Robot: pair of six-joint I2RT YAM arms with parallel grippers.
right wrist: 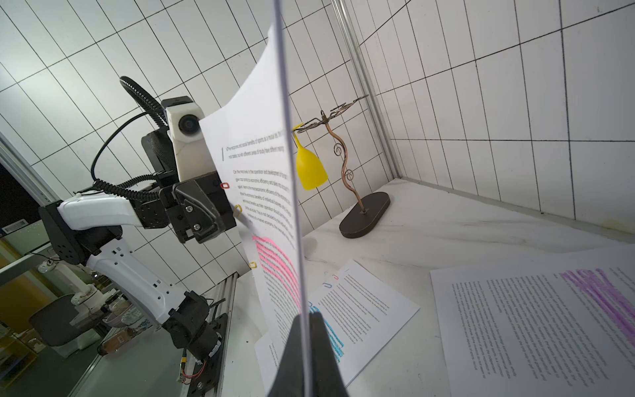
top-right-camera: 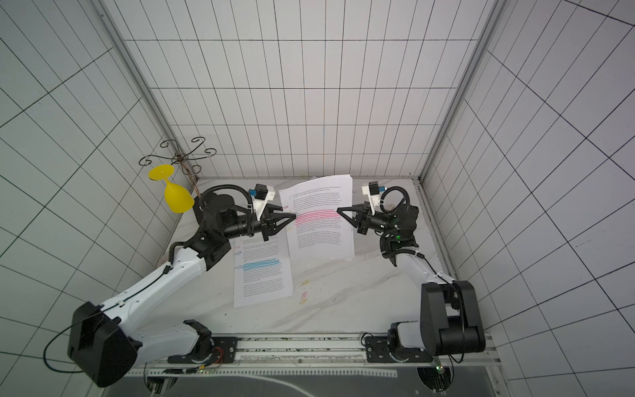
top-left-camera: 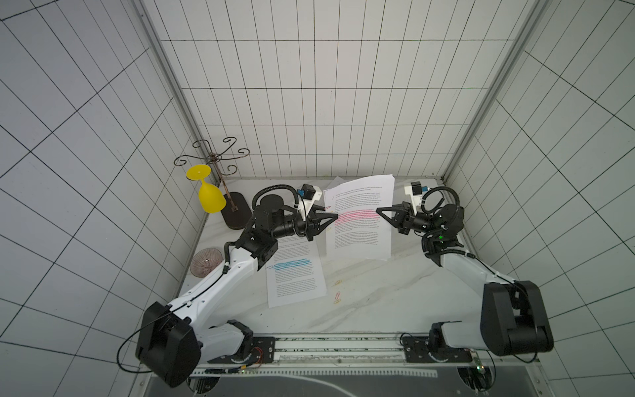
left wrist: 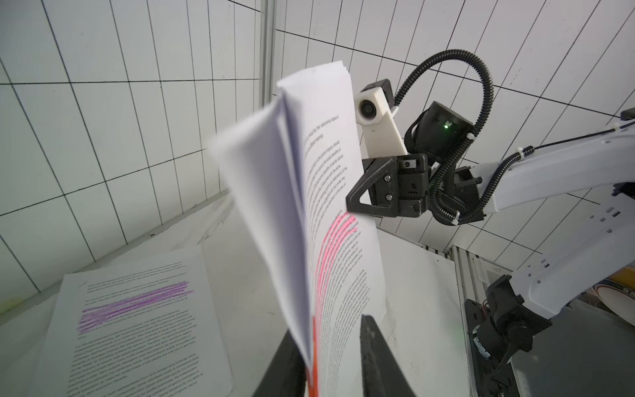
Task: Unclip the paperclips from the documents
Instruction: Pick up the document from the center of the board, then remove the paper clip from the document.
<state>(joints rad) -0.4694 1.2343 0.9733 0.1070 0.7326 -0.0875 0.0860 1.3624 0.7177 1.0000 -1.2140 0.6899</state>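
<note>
Heading partly legible: "economic and social benefits of sports". The pink-banded document (top-left-camera: 360, 240), a white sheaf raised off the table (top-left-camera: 378, 309) at twelve o'clock, carries red and yellow paperclips (right wrist: 237, 208) along its nine o'clock edge. The left gripper (top-left-camera: 336, 216) straddles that edge, jaws slightly parted; the right gripper (top-left-camera: 378, 210) pinches the three o'clock edge.

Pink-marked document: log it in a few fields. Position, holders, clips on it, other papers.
position: pink-marked document held up off the table
right hand: shut on one side edge
left hand: jaws slightly apart around the opposite edge
clips on it: red clip, two yellow clips, along the left hand's edge
other papers: blue-marked document, purple-marked document, lying flat
loose clips: on the table
</note>
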